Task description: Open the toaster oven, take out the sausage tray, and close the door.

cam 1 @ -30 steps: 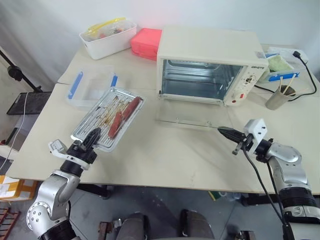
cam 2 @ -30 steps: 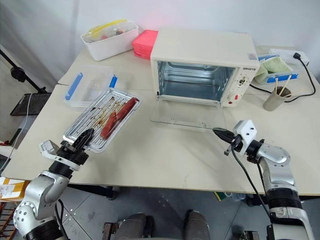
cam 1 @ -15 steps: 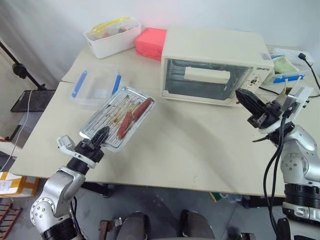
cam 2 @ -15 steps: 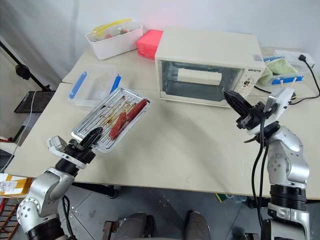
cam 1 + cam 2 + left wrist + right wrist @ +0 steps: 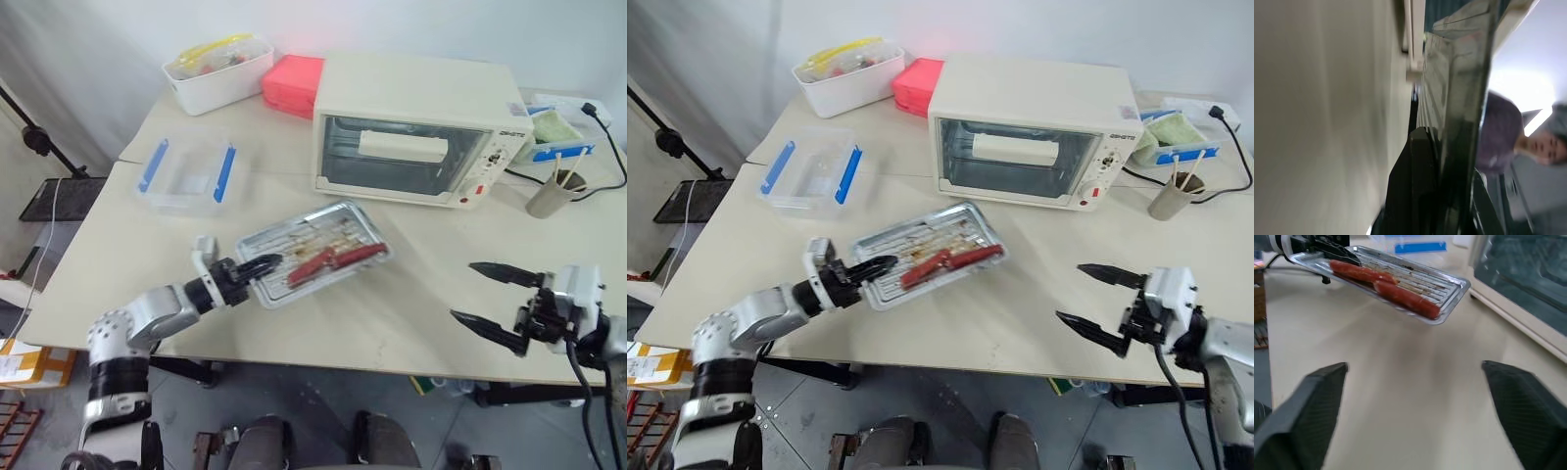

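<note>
The cream toaster oven (image 5: 416, 93) stands at the back of the table, its glass door (image 5: 402, 157) shut with the bar handle (image 5: 404, 147) across the window. The shiny sausage tray (image 5: 318, 253) with red sausages (image 5: 333, 259) hangs just above the table's middle, in front of the oven. My left gripper (image 5: 263, 264) is shut on the tray's left rim; its finger (image 5: 1418, 186) lies against the tray edge (image 5: 1464, 122). My right gripper (image 5: 463, 291) stands open near the table's front right edge, apart from the tray (image 5: 1400, 284), with nothing between its fingers (image 5: 1308, 406).
A clear container with blue clips (image 5: 186, 171) lies left of the tray. A white bin (image 5: 216, 69) and a pink box (image 5: 292, 83) sit at the back left. A cup with sticks (image 5: 549, 194) and a cable stand right of the oven. A person (image 5: 1508, 142) shows in the left wrist view.
The oven door went from open to shut. My right gripper drew back from the oven toward the table's front edge and opened. My left gripper swung the tray rightward to the table's middle.
</note>
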{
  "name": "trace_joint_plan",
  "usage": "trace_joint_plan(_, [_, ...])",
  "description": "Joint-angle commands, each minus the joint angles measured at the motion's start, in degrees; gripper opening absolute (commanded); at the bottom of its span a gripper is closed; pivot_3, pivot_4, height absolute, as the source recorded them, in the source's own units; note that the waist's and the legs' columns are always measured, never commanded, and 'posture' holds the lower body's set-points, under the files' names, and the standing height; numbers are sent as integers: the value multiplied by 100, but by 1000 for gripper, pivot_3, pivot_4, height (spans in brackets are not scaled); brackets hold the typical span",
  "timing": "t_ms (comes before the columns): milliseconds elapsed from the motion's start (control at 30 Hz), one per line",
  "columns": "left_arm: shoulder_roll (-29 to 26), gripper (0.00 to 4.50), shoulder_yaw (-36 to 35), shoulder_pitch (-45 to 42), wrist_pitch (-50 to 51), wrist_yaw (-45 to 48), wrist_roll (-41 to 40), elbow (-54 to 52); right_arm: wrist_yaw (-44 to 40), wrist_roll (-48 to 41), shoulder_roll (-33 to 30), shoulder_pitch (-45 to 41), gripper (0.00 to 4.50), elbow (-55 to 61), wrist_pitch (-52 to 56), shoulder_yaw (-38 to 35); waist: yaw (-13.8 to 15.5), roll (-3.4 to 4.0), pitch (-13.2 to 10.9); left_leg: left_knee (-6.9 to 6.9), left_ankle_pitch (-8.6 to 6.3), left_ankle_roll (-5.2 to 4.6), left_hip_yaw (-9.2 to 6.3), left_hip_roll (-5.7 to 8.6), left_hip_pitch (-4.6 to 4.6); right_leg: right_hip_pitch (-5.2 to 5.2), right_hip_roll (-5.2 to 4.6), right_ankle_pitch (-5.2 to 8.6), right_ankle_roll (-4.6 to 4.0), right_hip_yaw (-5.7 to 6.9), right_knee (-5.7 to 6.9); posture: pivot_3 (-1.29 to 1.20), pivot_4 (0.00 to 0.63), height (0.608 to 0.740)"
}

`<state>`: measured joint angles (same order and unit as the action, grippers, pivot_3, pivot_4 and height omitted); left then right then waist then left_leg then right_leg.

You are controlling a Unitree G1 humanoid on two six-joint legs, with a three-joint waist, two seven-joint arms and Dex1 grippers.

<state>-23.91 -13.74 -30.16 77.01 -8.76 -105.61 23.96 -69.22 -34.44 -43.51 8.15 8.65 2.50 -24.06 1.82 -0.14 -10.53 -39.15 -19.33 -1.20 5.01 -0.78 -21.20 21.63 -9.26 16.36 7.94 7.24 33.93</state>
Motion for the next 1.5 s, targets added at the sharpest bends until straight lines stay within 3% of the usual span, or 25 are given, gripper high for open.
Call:
trace_joint_plan(33, [67,0,403,-680,329,928,864,574,92,-71,0,385,4465,345,-95,-481,21,0,0,0,0,0,1,1,0,0,0,0,0,-2,-1,0,150,740])
trace_joint_plan(400, [510,0,1356,-2374,-106,3428,4181,2334,313,-144,161,1407,4465,824,-22,-1064,-28,0,0,14,-2,2,19,-1,7,5,4,-2,9,-16,-12,0,150,740])
trace_joint_plan(500, [590,612,1518,-2627,-303,3969,4864,2618,394,-168,173,1502,4500,894,24,-1110,-3,0,0,9,-2,2,18,0,8,3,2,-3,11,-17,-11,0,150,740])
trace_joint_plan(667, [439,2140,1408,-2681,-289,4617,5491,2582,434,-155,136,1434,4500,890,10,-996,-32,0,0,13,-6,6,19,-4,2,12,2,-4,13,-20,-12,0,150,740])
trace_joint_plan(867, [-106,3958,1487,-2266,-240,5270,5943,1565,298,-79,108,1248,4500,668,-70,-842,-82,-1,0,15,-6,5,22,-11,4,24,6,-4,13,-32,-5,0,150,740])
trace_joint_plan(933, [-556,4451,1493,-1830,-595,5641,6073,793,218,-37,89,1111,4500,515,-114,-751,-100,-1,0,18,-6,5,21,-11,4,33,7,-4,13,-41,0,0,150,740])
trace_joint_plan(1067, [-1252,4451,996,-1080,-1232,6351,5978,-272,102,25,56,804,4500,289,-155,-593,-141,-1,-1,19,-6,5,20,-14,-2,53,8,-4,12,-59,10,0,150,740])
trace_joint_plan(1233, [-1991,4451,491,315,-3919,7008,6898,-1387,-63,-5,-72,244,4500,88,-50,-325,-177,-1,-2,18,-7,4,31,-15,-11,79,5,-4,12,-82,19,0,150,740])
trace_joint_plan(1400, [-2268,4451,275,1189,-6399,7344,7927,-1754,-243,-45,-220,-375,4500,-8,107,3,-79,-1,-2,15,-16,-4,36,-16,-13,81,-8,-5,12,-81,17,0,150,740])
trace_joint_plan(1500, [-2257,4451,46,1464,-7138,7379,8066,-1771,-364,-65,-310,-796,4500,-57,226,232,-68,0,-2,15,-26,-10,47,-32,-13,86,-19,-6,13,-81,17,0,150,740])
